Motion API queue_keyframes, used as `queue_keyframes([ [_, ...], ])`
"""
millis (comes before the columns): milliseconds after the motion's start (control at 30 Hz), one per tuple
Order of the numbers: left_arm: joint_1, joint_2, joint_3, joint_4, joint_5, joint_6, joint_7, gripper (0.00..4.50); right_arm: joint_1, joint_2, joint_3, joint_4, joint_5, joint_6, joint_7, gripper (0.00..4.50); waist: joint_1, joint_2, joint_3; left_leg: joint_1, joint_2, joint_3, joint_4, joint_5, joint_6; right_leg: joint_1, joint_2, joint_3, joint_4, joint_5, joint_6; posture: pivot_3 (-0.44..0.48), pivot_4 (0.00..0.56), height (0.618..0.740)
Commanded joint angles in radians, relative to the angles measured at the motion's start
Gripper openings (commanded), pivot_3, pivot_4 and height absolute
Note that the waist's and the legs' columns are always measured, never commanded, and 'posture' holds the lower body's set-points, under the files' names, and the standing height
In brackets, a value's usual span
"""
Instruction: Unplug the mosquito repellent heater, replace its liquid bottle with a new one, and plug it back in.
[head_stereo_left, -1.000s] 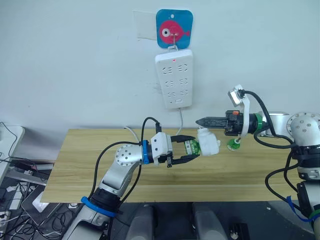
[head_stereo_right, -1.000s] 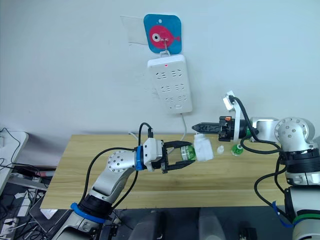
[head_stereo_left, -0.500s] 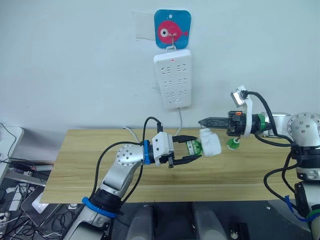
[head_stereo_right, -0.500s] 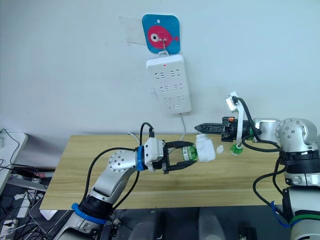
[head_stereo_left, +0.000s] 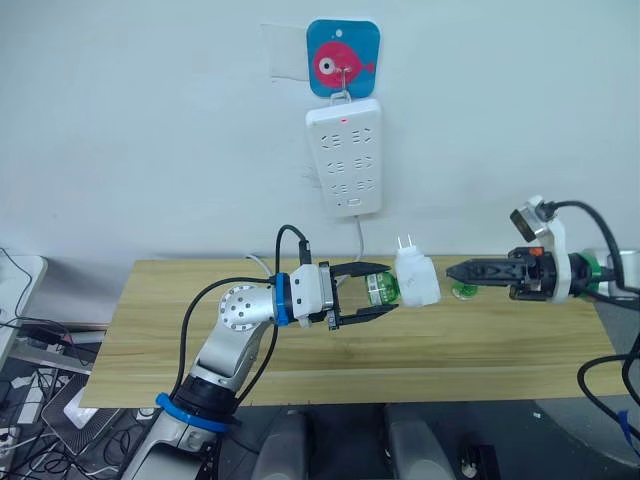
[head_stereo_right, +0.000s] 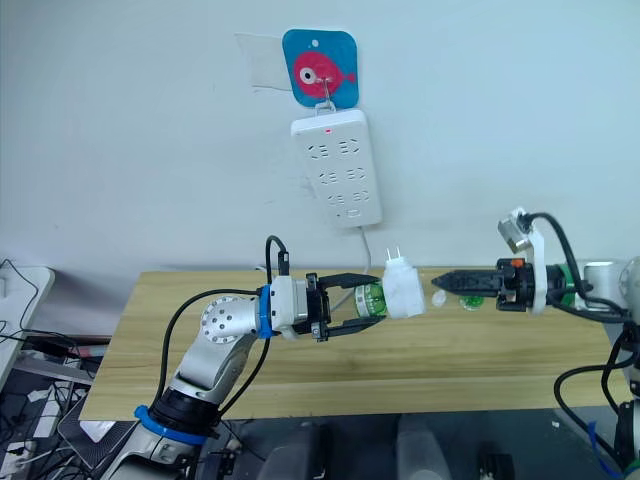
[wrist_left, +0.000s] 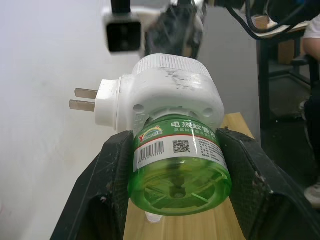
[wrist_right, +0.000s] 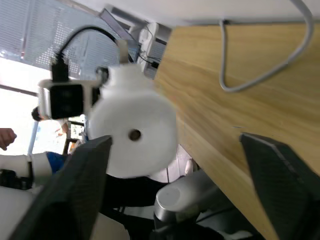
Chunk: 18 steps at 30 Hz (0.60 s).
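Spanning the scene beneath both arms, the wooden table (head_stereo_left: 200, 340) carries nothing the grippers touch. Above them on the wall hangs the white power strip (head_stereo_left: 345, 158), its sockets free, well up from either gripper. The left gripper (head_stereo_left: 372, 297) pinches the green liquid bottle (wrist_left: 179, 162) between its fingers, holding it level so the mosquito repellent heater (head_stereo_left: 417, 279) screwed onto it juts past the fingertips, prongs upward. The right gripper (head_stereo_left: 462, 270) faces the heater's vent disc from just beyond it, fingers spread and apart from it, probably lined up to grasp the body for twisting it off. A second green bottle (head_stereo_left: 464, 291) sits on the table just below the right fingertips.
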<state>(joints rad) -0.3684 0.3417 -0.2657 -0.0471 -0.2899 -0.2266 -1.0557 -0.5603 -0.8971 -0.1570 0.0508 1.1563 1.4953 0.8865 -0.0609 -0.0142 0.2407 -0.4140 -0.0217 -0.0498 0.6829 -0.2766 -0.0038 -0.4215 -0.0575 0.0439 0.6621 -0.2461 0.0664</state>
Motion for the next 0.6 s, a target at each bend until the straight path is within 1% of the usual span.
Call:
queue_keyframes([
  [33, -0.009, 0.001, 0.01, -0.036, -0.011, -0.02, -0.003, 2.26, -0.002, 0.013, -0.007, -0.055, 0.006, -0.024, 0.042, 4.48, -0.002, 0.0, 0.0, 0.0, 0.0, 0.0, 0.0, 0.0, 0.0, 0.0, 0.0, 0.0, 0.0, 0.0, 0.0, -0.112, 0.205, 0.74],
  [167, -0.004, 0.002, 0.005, -0.041, -0.011, -0.015, -0.004, 2.26, -0.013, 0.047, -0.016, -0.063, 0.02, -0.006, 0.034, 4.48, 0.0, 0.0, 0.0, 0.0, 0.001, -0.001, 0.0, 0.0, 0.0, 0.0, 0.001, -0.001, 0.0, 0.0, 0.0, -0.112, 0.205, 0.74],
  [200, -0.005, 0.003, 0.005, -0.043, -0.012, -0.013, -0.004, 2.26, -0.03, 0.062, -0.03, -0.043, 0.043, 0.03, 0.023, 4.48, 0.001, 0.0, 0.0, 0.0, 0.0, -0.001, 0.0, 0.0, 0.0, 0.0, 0.001, -0.001, 0.0, 0.0, 0.0, -0.091, 0.216, 0.74],
  [300, -0.005, 0.004, 0.004, -0.045, -0.014, -0.01, -0.004, 2.26, -0.051, 0.078, -0.045, -0.032, 0.071, 0.089, 0.017, 4.48, 0.004, 0.0, 0.0, 0.0, 0.0, -0.001, 0.0, 0.0, 0.0, 0.0, 0.001, -0.001, 0.0, 0.0, 0.0, -0.091, 0.216, 0.74],
  [467, -0.014, -0.004, 0.0, -0.038, -0.014, -0.012, -0.005, 2.26, -0.042, 0.11, -0.037, -0.078, 0.07, 0.102, -0.01, 4.48, 0.004, 0.0, 0.0, 0.0, 0.0, -0.002, 0.0, 0.0, 0.0, 0.0, 0.001, -0.001, -0.001, 0.0, 0.0, -0.094, 0.217, 0.74],
  [600, -0.022, -0.015, -0.006, -0.039, -0.014, -0.008, -0.002, 2.26, -0.035, 0.142, -0.023, -0.097, 0.036, 0.073, -0.037, 4.48, 0.004, 0.0, 0.0, 0.0, 0.0, -0.002, 0.0, 0.0, 0.0, 0.0, 0.001, -0.001, 0.0, 0.0, 0.0, -0.096, 0.216, 0.74],
])
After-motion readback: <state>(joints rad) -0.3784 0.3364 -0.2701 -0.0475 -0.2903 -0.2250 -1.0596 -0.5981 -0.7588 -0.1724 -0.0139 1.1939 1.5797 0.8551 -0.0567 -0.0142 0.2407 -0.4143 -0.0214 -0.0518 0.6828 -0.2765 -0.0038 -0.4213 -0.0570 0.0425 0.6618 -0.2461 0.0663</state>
